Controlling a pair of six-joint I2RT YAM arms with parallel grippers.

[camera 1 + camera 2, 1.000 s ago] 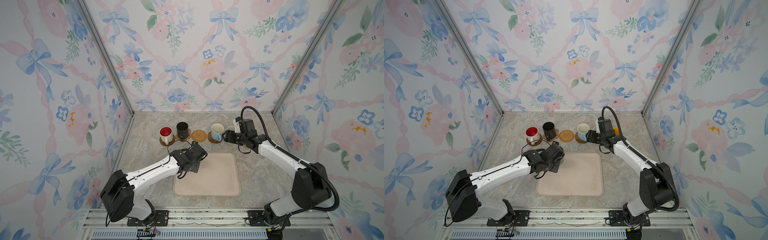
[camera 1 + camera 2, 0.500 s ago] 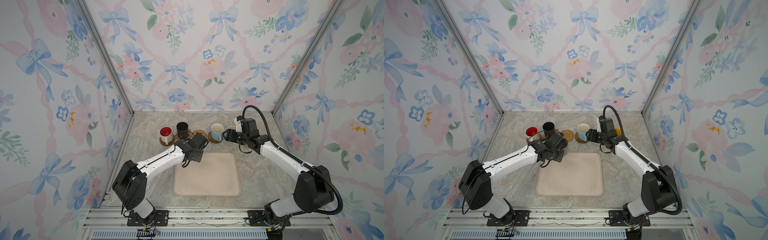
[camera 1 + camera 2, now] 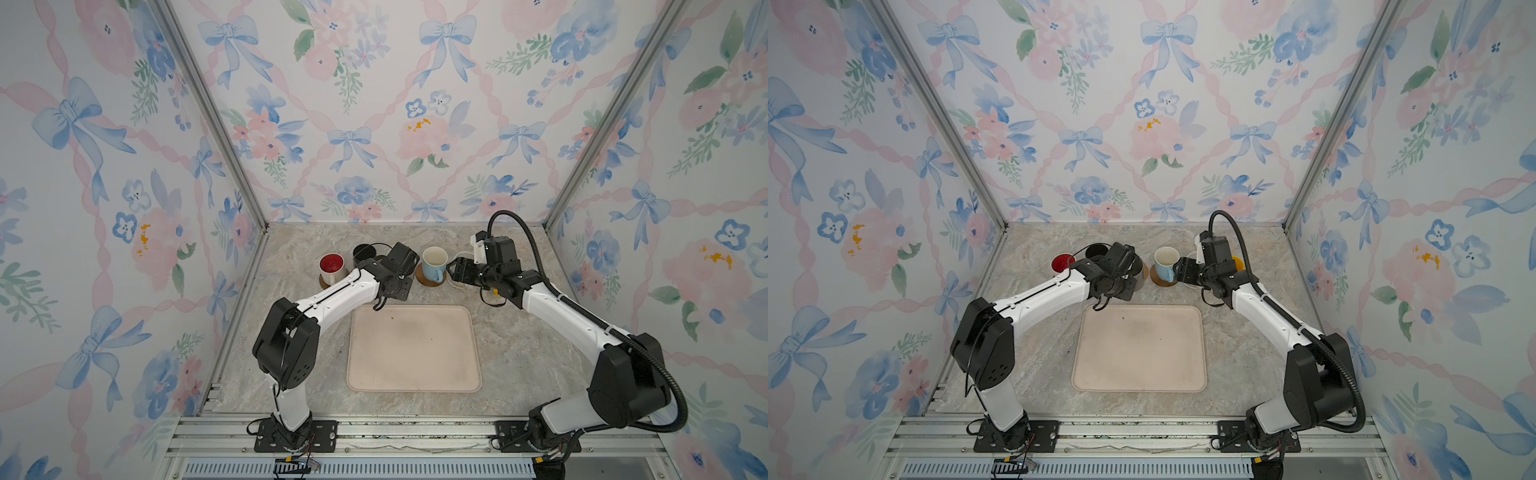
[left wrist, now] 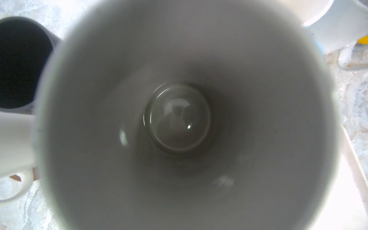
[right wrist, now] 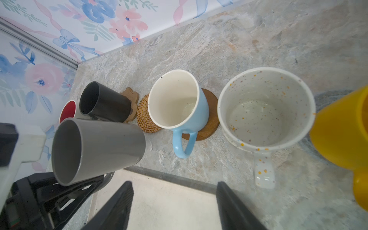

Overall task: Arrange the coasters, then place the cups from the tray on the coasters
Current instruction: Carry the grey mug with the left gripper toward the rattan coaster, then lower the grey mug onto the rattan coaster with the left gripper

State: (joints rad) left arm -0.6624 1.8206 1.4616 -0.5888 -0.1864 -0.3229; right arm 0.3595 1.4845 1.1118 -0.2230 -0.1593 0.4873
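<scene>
My left gripper (image 3: 394,276) is shut on the grey cup (image 5: 95,147), which hangs tilted just before the tan rattan coaster (image 5: 146,117). Its fingers are hidden; the left wrist view looks straight into the grey cup (image 4: 179,119). The black cup (image 5: 103,103) stands on the paw-shaped coaster (image 5: 131,95), with the red-lined white cup (image 3: 331,266) beside it. The light blue cup (image 5: 179,103) sits on a dark wooden coaster (image 5: 210,123). My right gripper (image 5: 175,201) is open and holds nothing, near the blue cup's handle. The beige tray (image 3: 413,349) holds no cups.
The cream speckled cup (image 5: 264,107) and the yellow cup (image 5: 342,127) stand to the right of the blue cup, under my right arm (image 3: 498,266) in both top views. The floral back wall is close behind the row.
My left arm has carried the grey cup from the tray's back left corner towards the row of cups. The right gripper has hardly moved.
</scene>
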